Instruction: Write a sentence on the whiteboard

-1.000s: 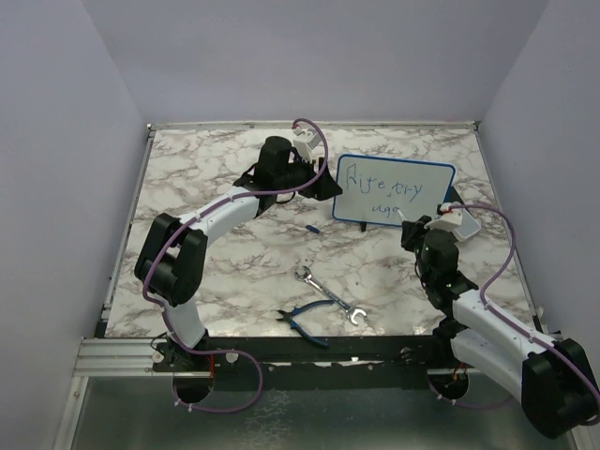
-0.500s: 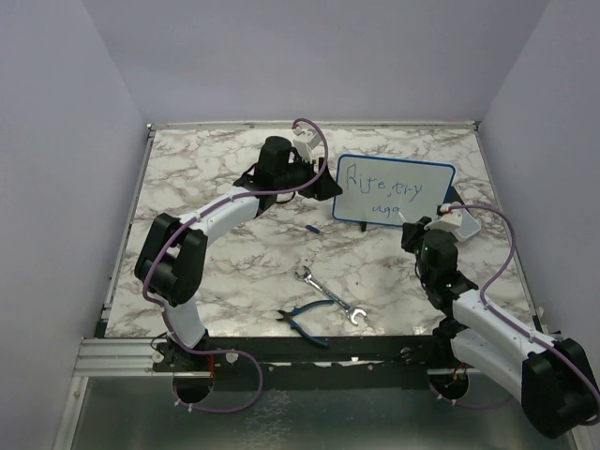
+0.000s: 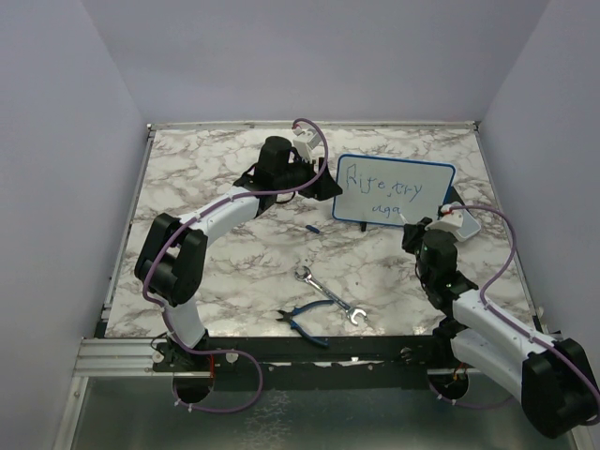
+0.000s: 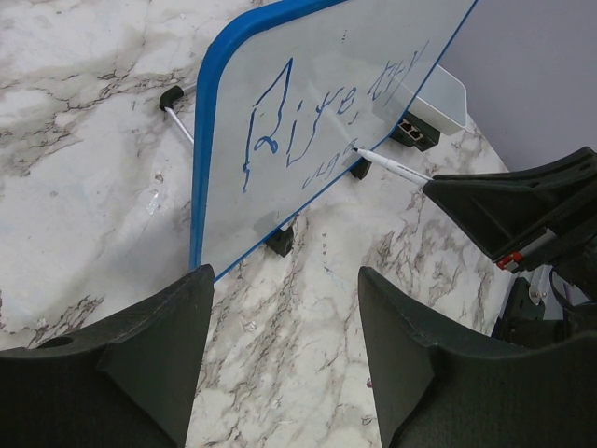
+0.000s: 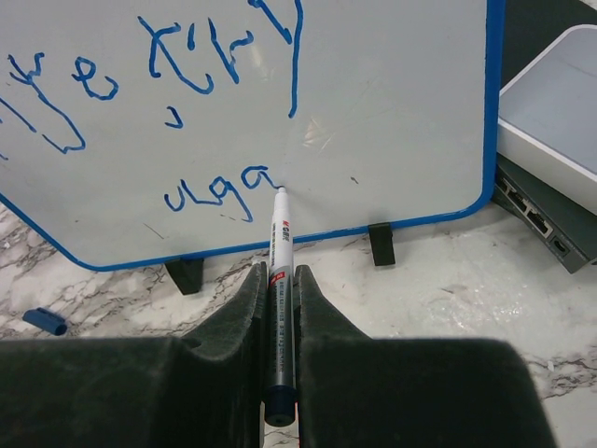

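The whiteboard, white with a thin blue frame, stands upright on black feet at the back right; it also shows in the left wrist view and the right wrist view. The sentence is a blue scrawl in two lines, "Rite, try" over "uga". My right gripper is shut on a white marker whose tip touches the board just right of "uga". My left gripper is open and empty beside the board's left edge, over the marble.
A blue marker cap lies in front of the board. A wrench and blue-handled pliers lie near the front edge. A white tray on a black box stands right of the board.
The right gripper has edged a little down and to the right along the board, the marker tip drawing the tail of the "a". The left arm has not moved.
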### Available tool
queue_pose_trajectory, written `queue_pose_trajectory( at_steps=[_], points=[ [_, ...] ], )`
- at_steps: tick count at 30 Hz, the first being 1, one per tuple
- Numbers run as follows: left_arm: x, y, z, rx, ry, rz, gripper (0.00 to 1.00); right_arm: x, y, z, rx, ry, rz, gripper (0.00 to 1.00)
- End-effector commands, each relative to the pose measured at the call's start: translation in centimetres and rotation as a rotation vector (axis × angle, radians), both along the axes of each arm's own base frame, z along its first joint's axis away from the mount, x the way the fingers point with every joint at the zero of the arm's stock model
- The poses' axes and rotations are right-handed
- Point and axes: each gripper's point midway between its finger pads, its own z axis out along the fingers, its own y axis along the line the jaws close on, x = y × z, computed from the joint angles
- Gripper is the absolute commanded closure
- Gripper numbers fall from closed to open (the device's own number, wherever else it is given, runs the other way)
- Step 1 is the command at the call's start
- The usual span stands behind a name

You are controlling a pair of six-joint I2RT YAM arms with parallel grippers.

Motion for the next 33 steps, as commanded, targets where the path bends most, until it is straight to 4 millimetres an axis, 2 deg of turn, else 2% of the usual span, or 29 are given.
queue_pose_trajectory(
  at_steps=[1, 10, 15, 33],
  points=[
    [-0.7, -0.1, 1.2, -0.008, -0.022, -0.024, 0.36, 0.2, -1.1, 1.0, -0.004, -0.027, -0.059, 0.99],
    [-0.7, -0.2, 1.2, -0.01, -0.02, -0.024, 0.36, -0.7, -0.8, 3.4, 0.011, -0.123, -0.008, 0.99],
    [-0.7, -0.2, 1.3, -0.01, -0.02, -0.024, 0.36, -0.3, -1.5, 2.9, -0.007, -0.084, -0.062, 0.99],
    [-0.7, -0.1, 1.3, -0.009, -0.023, -0.024, 0.36, 0.3, -1.4, 2.2, -0.013, -0.072, -0.066, 0.99]
  ],
)
